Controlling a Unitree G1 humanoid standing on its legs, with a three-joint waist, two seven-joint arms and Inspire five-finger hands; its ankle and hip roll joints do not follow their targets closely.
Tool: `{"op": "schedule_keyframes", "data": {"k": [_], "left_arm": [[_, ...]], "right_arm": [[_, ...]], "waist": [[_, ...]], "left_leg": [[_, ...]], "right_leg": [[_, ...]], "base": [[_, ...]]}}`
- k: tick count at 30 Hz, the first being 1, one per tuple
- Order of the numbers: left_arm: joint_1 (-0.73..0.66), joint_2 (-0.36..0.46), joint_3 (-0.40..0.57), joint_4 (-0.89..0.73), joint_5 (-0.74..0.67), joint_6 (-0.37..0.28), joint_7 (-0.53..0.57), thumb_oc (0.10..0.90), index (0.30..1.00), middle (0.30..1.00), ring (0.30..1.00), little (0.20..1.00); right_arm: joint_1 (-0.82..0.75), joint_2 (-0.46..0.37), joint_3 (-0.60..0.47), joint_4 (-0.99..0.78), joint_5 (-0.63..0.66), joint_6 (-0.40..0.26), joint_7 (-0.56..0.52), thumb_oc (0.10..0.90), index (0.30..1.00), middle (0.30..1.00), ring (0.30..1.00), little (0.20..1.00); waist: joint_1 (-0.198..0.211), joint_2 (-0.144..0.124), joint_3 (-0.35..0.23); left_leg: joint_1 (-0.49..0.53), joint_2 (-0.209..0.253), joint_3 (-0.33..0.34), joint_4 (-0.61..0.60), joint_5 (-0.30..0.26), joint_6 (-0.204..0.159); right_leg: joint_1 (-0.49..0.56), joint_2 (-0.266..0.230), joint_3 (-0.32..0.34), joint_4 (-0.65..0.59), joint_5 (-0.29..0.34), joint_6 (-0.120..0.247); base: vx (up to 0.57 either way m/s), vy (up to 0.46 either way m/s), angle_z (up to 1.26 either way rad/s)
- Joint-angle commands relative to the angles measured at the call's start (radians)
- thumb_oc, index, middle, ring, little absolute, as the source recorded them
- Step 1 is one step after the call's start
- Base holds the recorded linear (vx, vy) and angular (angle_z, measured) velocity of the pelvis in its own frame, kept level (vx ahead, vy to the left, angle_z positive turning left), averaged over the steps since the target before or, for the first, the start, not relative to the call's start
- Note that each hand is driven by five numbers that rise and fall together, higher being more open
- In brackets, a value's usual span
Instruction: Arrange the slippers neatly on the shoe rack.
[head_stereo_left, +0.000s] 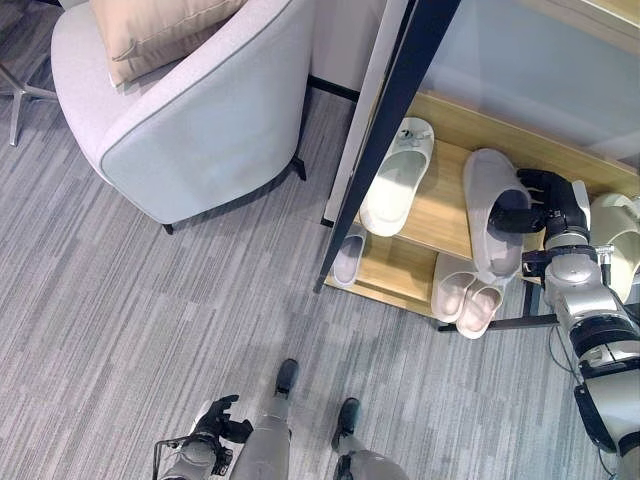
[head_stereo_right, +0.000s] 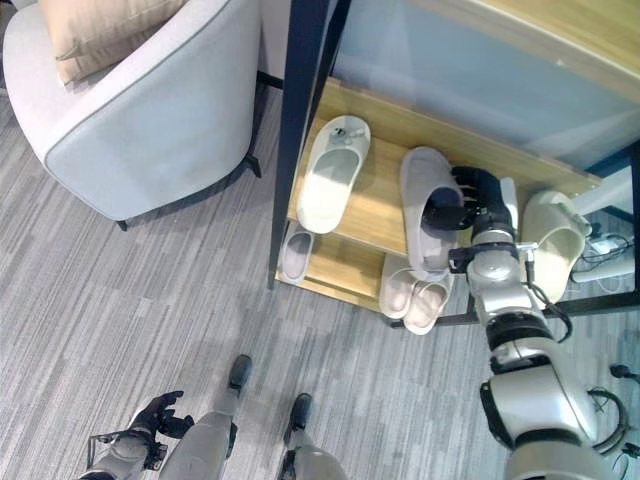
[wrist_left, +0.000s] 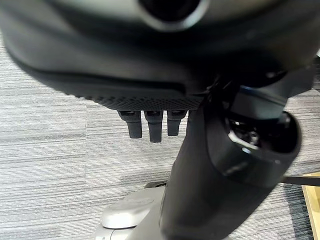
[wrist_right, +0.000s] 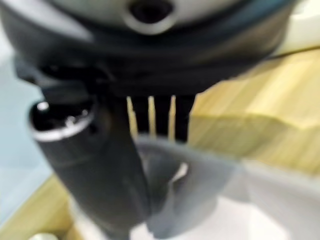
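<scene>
Up on the wooden shoe rack (head_stereo_left: 445, 215), the right hand (head_stereo_right: 470, 205) has its fingers (head_stereo_right: 445, 214) curled round the side of a grey slipper (head_stereo_right: 428, 205), which lies lengthwise on the upper shelf with its toe toward the back. In the right wrist view the thumb and fingers close on the slipper's rim, though the picture is too blurred to show how firm the hold is. Just left of it on the same shelf lies a white slipper (head_stereo_left: 398, 175), apart from the grey one. At the right end of that shelf a cream slipper (head_stereo_right: 556, 238) is partly cut off by the right arm, and by the frame edge in the left eye view. On the lower shelf a pale pair of slippers (head_stereo_left: 467, 293) sits side by side under the grey slipper, half hidden by the shelf above; a small lilac slipper (head_stereo_left: 348, 256) lies to their left, partly behind the rack's dark post (head_stereo_left: 385, 130).

Down by the robot's side the left hand (head_stereo_left: 222, 417) hangs over the grey carpet (head_stereo_left: 120, 300), fingers relaxed and holding nothing. A grey armchair (head_stereo_left: 190, 110) with a beige cushion (head_stereo_left: 150, 30) stands to the left, its top cut off.
</scene>
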Motion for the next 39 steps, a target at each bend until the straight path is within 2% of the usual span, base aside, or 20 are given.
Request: {"op": "schedule_keyframes", "data": {"k": [1, 4, 8, 12, 14, 16, 17, 19, 22, 25, 26, 28, 29, 30, 31, 32, 34, 35, 36, 39], "left_arm": [[0.019, -0.045, -0.021, 0.018, 0.013, -0.017, -0.031, 0.800, 0.900, 0.900, 0.900, 0.900], [0.019, -0.047, -0.014, 0.016, 0.026, -0.012, -0.031, 0.800, 0.900, 0.900, 0.900, 0.900], [0.018, -0.061, -0.007, 0.010, 0.050, -0.014, -0.033, 0.800, 0.900, 0.900, 0.900, 0.900], [0.018, -0.065, 0.004, 0.008, 0.060, -0.012, -0.034, 0.800, 0.900, 0.900, 0.900, 0.900], [0.026, -0.074, 0.018, 0.007, 0.070, -0.009, -0.041, 0.800, 0.900, 0.900, 0.900, 0.900], [0.027, -0.076, 0.024, 0.008, 0.076, -0.007, -0.043, 0.800, 0.900, 0.900, 0.900, 0.900], [0.033, -0.078, 0.037, 0.011, 0.088, -0.005, -0.048, 0.800, 0.900, 0.900, 0.900, 0.900], [0.037, -0.078, 0.050, 0.013, 0.102, 0.000, -0.051, 0.800, 0.900, 0.900, 0.900, 0.900], [0.048, -0.075, 0.061, 0.015, 0.124, 0.006, -0.052, 0.800, 0.900, 0.900, 0.900, 0.900], [0.058, -0.067, 0.071, 0.011, 0.131, 0.009, -0.049, 0.800, 0.900, 0.900, 0.900, 0.900], [0.062, -0.060, 0.080, 0.006, 0.130, 0.011, -0.043, 0.800, 0.900, 0.900, 0.900, 0.900], [0.068, -0.050, 0.101, 0.002, 0.110, 0.013, -0.039, 0.800, 0.900, 0.900, 0.900, 0.900], [0.069, -0.049, 0.102, 0.002, 0.110, 0.014, -0.040, 0.800, 0.900, 0.900, 0.900, 0.900], [0.077, -0.046, 0.119, -0.003, 0.089, 0.014, -0.042, 0.800, 0.900, 0.900, 0.900, 0.900], [0.078, -0.045, 0.119, -0.003, 0.089, 0.014, -0.043, 0.800, 0.900, 0.900, 0.900, 0.900], [0.096, -0.040, 0.132, -0.005, 0.081, 0.016, -0.052, 0.800, 0.900, 0.900, 0.900, 0.900], [0.111, -0.043, 0.137, -0.003, 0.089, 0.016, -0.059, 0.800, 0.900, 0.900, 0.900, 0.900], [0.126, -0.037, 0.145, -0.006, 0.086, 0.015, -0.054, 0.800, 0.900, 0.900, 0.900, 0.900], [0.126, -0.043, 0.152, -0.013, 0.073, 0.010, -0.056, 0.800, 0.900, 0.900, 0.900, 0.900], [0.123, -0.058, 0.151, -0.037, 0.052, -0.002, -0.046, 0.800, 0.900, 0.900, 0.900, 0.900]], "right_arm": [[-0.035, -0.112, -0.003, -0.066, -0.040, -0.048, -0.025, 0.400, 0.300, 0.300, 0.300, 0.300], [-0.011, -0.140, 0.014, -0.130, -0.151, -0.043, -0.049, 0.400, 0.300, 0.300, 0.300, 0.300], [0.088, -0.154, -0.063, -0.267, -0.255, -0.054, -0.121, 0.400, 0.300, 0.300, 0.300, 0.300], [0.170, -0.141, -0.132, -0.360, -0.297, -0.058, -0.151, 0.400, 0.300, 0.300, 0.300, 0.300], [0.291, -0.094, -0.220, -0.475, -0.320, -0.066, -0.164, 0.400, 0.300, 0.300, 0.300, 0.300], [0.334, -0.078, -0.253, -0.511, -0.329, -0.068, -0.167, 0.400, 0.300, 0.300, 0.300, 0.300], [0.422, -0.040, -0.322, -0.573, -0.345, -0.073, -0.178, 0.400, 0.300, 0.300, 0.300, 0.300], [0.487, -0.003, -0.379, -0.622, -0.369, -0.075, -0.196, 0.400, 0.300, 0.300, 0.300, 0.300], [0.572, 0.061, -0.447, -0.668, -0.403, -0.063, -0.219, 0.400, 0.300, 0.300, 0.300, 0.300], [0.609, 0.127, -0.468, -0.698, -0.429, -0.043, -0.235, 0.400, 0.300, 0.300, 0.300, 0.300], [0.628, 0.176, -0.469, -0.721, -0.424, -0.046, -0.234, 0.400, 0.300, 0.300, 0.300, 0.300], [0.654, 0.227, -0.463, -0.743, -0.370, -0.069, -0.213, 0.400, 0.300, 0.300, 0.300, 0.300], [0.656, 0.228, -0.463, -0.744, -0.369, -0.069, -0.212, 0.400, 0.300, 0.300, 0.300, 0.300], [0.683, 0.266, -0.458, -0.760, -0.302, -0.101, -0.185, 0.400, 0.300, 0.300, 0.300, 0.300], [0.685, 0.266, -0.458, -0.761, -0.301, -0.101, -0.184, 0.400, 0.300, 0.300, 0.300, 0.300], [0.707, 0.297, -0.447, -0.772, -0.246, -0.125, -0.159, 0.400, 0.300, 0.300, 0.300, 0.300], [0.736, 0.305, -0.444, -0.780, -0.229, -0.134, -0.144, 0.400, 0.300, 0.300, 0.300, 0.300], [0.764, 0.317, -0.431, -0.804, -0.201, -0.144, -0.109, 0.400, 0.300, 0.300, 0.300, 0.300], [0.774, 0.310, -0.434, -0.799, -0.190, -0.153, -0.102, 0.400, 0.300, 0.300, 0.300, 0.300], [0.812, 0.298, -0.445, -0.815, -0.156, -0.173, -0.087, 0.400, 0.300, 0.300, 0.300, 0.300]], "waist": [[0.023, -0.001, -0.043], [0.021, -0.004, -0.041], [0.015, -0.002, -0.038], [0.012, -0.001, -0.040], [0.004, 0.000, -0.051], [0.001, 0.001, -0.055], [-0.008, 0.003, -0.064], [-0.016, 0.009, -0.071], [-0.036, 0.026, -0.073], [-0.043, 0.052, -0.050], [-0.050, 0.067, -0.039], [-0.061, 0.066, -0.031], [-0.061, 0.065, -0.031], [-0.073, 0.062, -0.035], [-0.074, 0.062, -0.037], [-0.075, 0.052, -0.049], [-0.079, 0.047, -0.062], [-0.076, 0.041, -0.067], [-0.076, 0.040, -0.067], [-0.088, 0.043, -0.055]], "left_leg": [[0.034, 0.000, -0.035, 0.006, -0.132, -0.014], [0.036, 0.000, -0.035, 0.006, -0.133, -0.013], [0.039, 0.000, -0.031, 0.006, -0.138, -0.010], [0.045, 0.000, -0.029, 0.006, -0.143, -0.007], [0.056, -0.002, -0.026, 0.006, -0.151, -0.002], [0.062, -0.004, -0.026, 0.006, -0.157, 0.000], [0.078, -0.007, -0.025, 0.006, -0.166, 0.007], [0.096, -0.013, -0.026, 0.008, -0.177, 0.018], [0.140, -0.021, -0.016, 0.014, -0.195, 0.041], [0.191, -0.014, 0.026, 0.023, -0.208, 0.058], [0.218, -0.004, 0.040, 0.031, -0.213, 0.061], [0.241, -0.006, 0.053, 0.035, -0.214, 0.060], [0.243, -0.005, 0.054, 0.034, -0.214, 0.059], [0.250, -0.020, 0.064, 0.032, -0.212, 0.059], [0.250, -0.019, 0.063, 0.031, -0.212, 0.058], [0.257, -0.041, 0.078, 0.027, -0.214, 0.058], [0.255, -0.046, 0.083, 0.031, -0.217, 0.054], [0.246, -0.045, 0.096, 0.052, -0.219, 0.047], [0.233, -0.043, 0.099, 0.074, -0.226, 0.037], [0.132, -0.013, 0.155, 0.249, -0.276, -0.016]], "right_leg": [[-0.011, -0.035, 0.029, 0.005, -0.002, 0.058], [-0.009, -0.035, 0.031, 0.005, -0.002, 0.059], [-0.009, -0.036, 0.036, 0.005, -0.003, 0.060], [-0.005, -0.037, 0.036, 0.005, -0.005, 0.061], [0.006, -0.040, 0.036, 0.005, -0.009, 0.062], [0.012, -0.042, 0.036, 0.005, -0.011, 0.063], [0.030, -0.047, 0.034, 0.005, -0.016, 0.064], [0.046, -0.052, 0.036, 0.023, -0.022, 0.065], [0.035, -0.068, 0.045, 0.119, -0.038, 0.073], [0.002, -0.096, 0.027, 0.260, -0.044, 0.093], [-0.024, -0.095, 0.005, 0.349, -0.047, 0.091], [-0.047, -0.059, -0.001, 0.380, -0.069, 0.081], [-0.046, -0.058, 0.000, 0.380, -0.070, 0.081], [-0.067, -0.008, -0.021, 0.362, -0.073, 0.075], [-0.066, -0.008, -0.022, 0.361, -0.073, 0.074], [-0.054, 0.012, -0.076, 0.290, -0.081, 0.054], [-0.016, 0.019, -0.087, 0.230, -0.092, 0.041], [0.011, 0.040, -0.067, 0.189, -0.090, 0.018], [0.018, 0.052, -0.045, 0.171, -0.089, 0.015], [0.029, 0.026, -0.086, 0.133, -0.080, -0.003]], "base": [[0.00, 0.000, 0.00], [0.00, 0.000, 0.00], [0.00, 0.000, 0.00], [0.00, 0.000, 0.00], [0.04, 0.036, 0.02], [0.05, 0.031, -0.02], [0.07, 0.050, -0.03], [0.07, 0.066, 0.02], [0.03, 0.108, -0.04], [0.01, 0.125, -0.22], [0.01, 0.088, -0.60], [0.00, 0.033, -0.52], [0.00, -0.003, -0.27], [0.01, -0.011, -0.13], [0.04, -0.015, -0.22], [0.05, -0.013, -0.20], [0.04, -0.052, -0.20], [0.01, -0.101, -0.06], [-0.03, -0.096, 0.04], [-0.09, -0.077, 0.06]]}}
